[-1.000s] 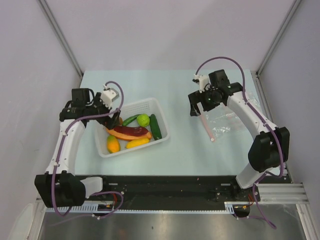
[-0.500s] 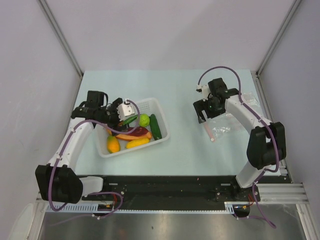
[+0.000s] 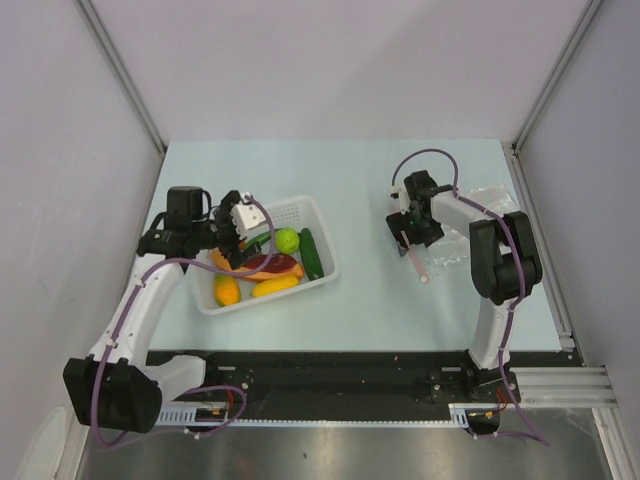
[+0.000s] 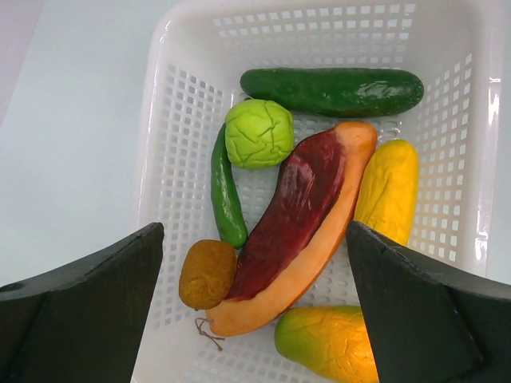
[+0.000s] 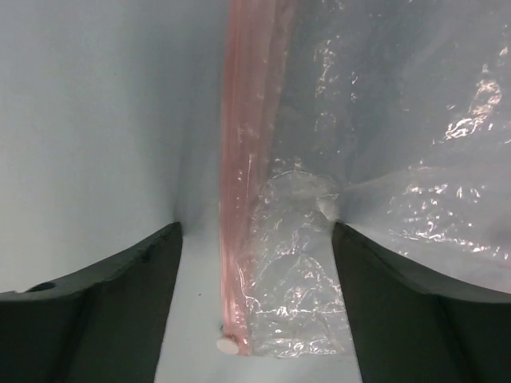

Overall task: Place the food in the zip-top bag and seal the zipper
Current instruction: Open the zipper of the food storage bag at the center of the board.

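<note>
Since a moment ago my left arm has shifted only a little to the right over the left half of the basket point(image 3: 312, 205), and my right arm has folded down low onto the mouth edge of the zip-top bag point(image 3: 455, 238). My left pincer point(image 4: 255, 319) is released, its two dark fingers point(image 4: 88, 303) spread wide and clear of everything. Between them in the left wrist view lies the food, all inside the basket. The dark green cucumber point(image 4: 331, 90) lies along the far wall, with the lime-green ball point(image 4: 259, 132) just beside it. The slim green pepper point(image 4: 227, 191) runs along the left side. The long reddish-brown piece point(image 4: 295, 207) lies slantwise across the middle, with a yellow fruit point(image 4: 388, 191) against its right side. A yellow-orange fruit point(image 4: 327, 343) and a small brown lump point(image 4: 207, 274) sit at the near end. My right pincer point(image 5: 255, 295) is also released and grasps nothing. Its fingers stand on either side of the zipper point(image 5: 239, 159), whose pink-red strip runs straight away from me and ends between them. The clear crinkled bag spreads flat on the pale worktop point(image 3: 360, 180) to the right of that strip, well apart from the basket. Whether my right fingertips touch the worktop I cannot tell.
</note>
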Tool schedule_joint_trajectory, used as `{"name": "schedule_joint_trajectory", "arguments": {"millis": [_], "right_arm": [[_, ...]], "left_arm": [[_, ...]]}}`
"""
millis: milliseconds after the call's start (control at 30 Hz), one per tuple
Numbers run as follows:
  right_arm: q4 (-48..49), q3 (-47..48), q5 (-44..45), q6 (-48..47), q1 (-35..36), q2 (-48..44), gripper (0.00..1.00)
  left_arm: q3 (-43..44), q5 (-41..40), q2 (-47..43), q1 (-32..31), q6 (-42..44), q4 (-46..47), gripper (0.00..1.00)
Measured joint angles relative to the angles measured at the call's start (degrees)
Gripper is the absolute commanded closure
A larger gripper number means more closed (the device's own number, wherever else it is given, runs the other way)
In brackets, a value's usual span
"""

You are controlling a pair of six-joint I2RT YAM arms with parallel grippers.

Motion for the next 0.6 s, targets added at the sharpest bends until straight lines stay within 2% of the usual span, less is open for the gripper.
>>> {"name": "schedule_joint_trajectory", "arguments": {"millis": [33, 100, 133, 233, 433, 600], "right_arm": [[0.28, 0.02, 0.35, 0.09, 0.0, 0.35, 0.31], [0.7, 0.33, 1.03, 0.33, 0.07, 0.72, 0.46], [1.03, 0.46, 1.33, 0.22, 0.11, 0.79, 0.63], [1.99, 0.98, 2.12, 0.31, 0.13, 1.29, 1.0], [1.49, 2.12, 0.11, -0.72, -0.37, 1.03, 1.0], [-2.14, 2.36, -10.16, -2.78, -3.85, -4.59, 1.0]], "left_arm": [[-0.24, -0.02, -0.37, 0.0, -0.24, 0.24, 0.0], [-0.74, -0.02, -1.16, 0.0, -0.87, 0.72, 0.0], [-0.96, -0.02, -1.55, 0.0, -1.2, 0.98, 0.0], [-1.09, 0.0, -2.14, 0.0, -2.21, 1.46, 0.0], [-1.09, 1.53, -2.19, -0.09, -5.22, 2.49, 0.0], [-1.09, 4.37, -2.12, -0.72, -10.93, 4.09, 0.0]]}}
